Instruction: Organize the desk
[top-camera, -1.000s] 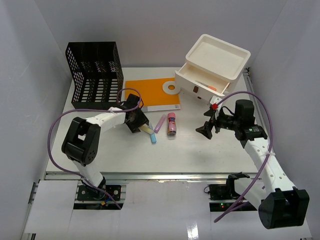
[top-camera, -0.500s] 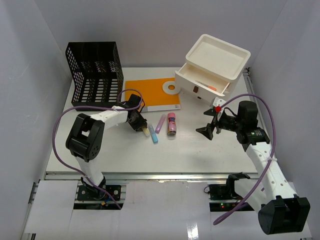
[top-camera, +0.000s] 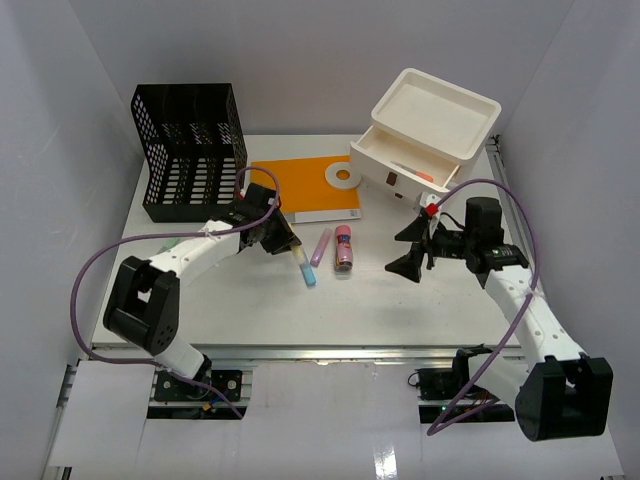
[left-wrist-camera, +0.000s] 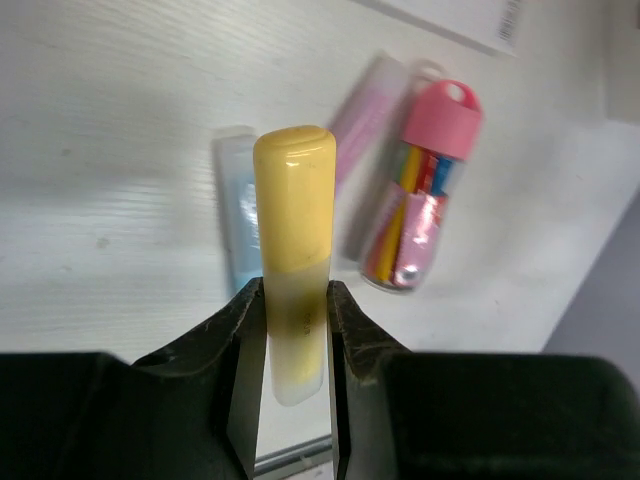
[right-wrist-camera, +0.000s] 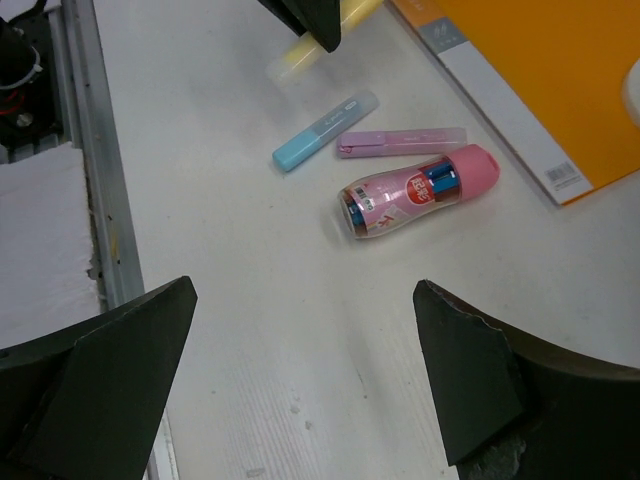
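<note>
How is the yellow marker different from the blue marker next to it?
The yellow marker is yellow, and the blue marker is light blue. The yellow marker is pinched in the left tool, while nothing holds the blue marker. The blue marker lies flat on the desk, but the yellow marker sticks out from the tool. Both are short, rounded sticks of about the same size.

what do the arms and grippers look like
The left arm and right arm have white links joined by bulky black joints, and each carries a looping purple cable. The left gripper and right gripper are black with two wedge-shaped fingers. The right one has a small red part near its base.
</note>
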